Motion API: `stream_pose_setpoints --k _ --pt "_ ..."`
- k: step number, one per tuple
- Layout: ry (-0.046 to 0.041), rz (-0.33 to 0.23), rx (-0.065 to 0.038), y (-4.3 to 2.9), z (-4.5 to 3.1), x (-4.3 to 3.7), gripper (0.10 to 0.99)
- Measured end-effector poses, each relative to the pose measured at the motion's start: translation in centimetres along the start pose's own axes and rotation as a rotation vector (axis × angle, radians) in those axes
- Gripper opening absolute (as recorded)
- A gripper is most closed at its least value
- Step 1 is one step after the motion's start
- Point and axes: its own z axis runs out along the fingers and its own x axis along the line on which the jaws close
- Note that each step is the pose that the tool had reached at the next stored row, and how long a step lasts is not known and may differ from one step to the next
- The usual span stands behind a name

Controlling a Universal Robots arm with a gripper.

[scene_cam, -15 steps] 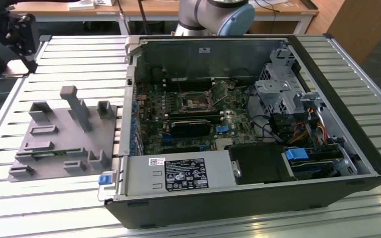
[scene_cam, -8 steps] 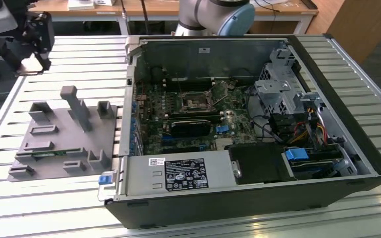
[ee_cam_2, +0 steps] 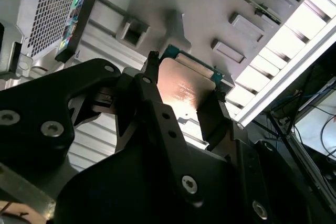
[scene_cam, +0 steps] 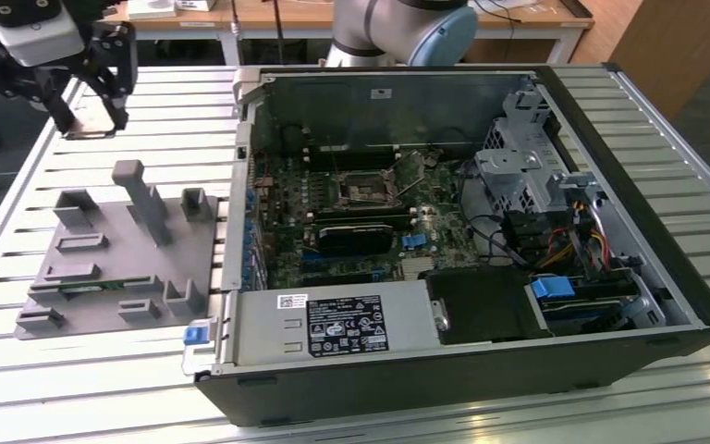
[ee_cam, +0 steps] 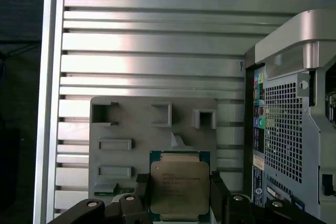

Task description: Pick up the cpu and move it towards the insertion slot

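The cpu (ee_cam: 179, 187), a flat square chip with a silver metal top and a green edge, sits between the black fingers (ee_cam: 217, 192) of my gripper (ee_cam: 179, 183). Both fingers press its opposite sides, and in the second wrist view the cpu (ee_cam_2: 184, 90) shines between them at the gripper (ee_cam_2: 185, 78). In the exterior view the gripper (scene_cam: 90, 116) hangs well above the table at the far left, over the far end of the grey fixture plate (scene_cam: 121, 259). The insertion slot (scene_cam: 365, 188), a square socket with a silver frame, lies on the motherboard inside the open computer case (scene_cam: 330, 324).
The grey fixture plate (ee_cam: 131, 124) carries upright posts and shallow pockets below the chip. A green memory stick (scene_cam: 90, 287) lies in one pocket. The case wall (ee_cam: 294, 103) stands between fixture and motherboard. Drive cages and cables (scene_cam: 553, 231) fill the case's side at the exterior view's right.
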Motion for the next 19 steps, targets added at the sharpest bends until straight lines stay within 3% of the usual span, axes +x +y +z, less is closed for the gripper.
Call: stream_pose_setpoints --k 19 --pt "0.0001 0.0 0.0 0.2 0.17 -8.02 0.541"
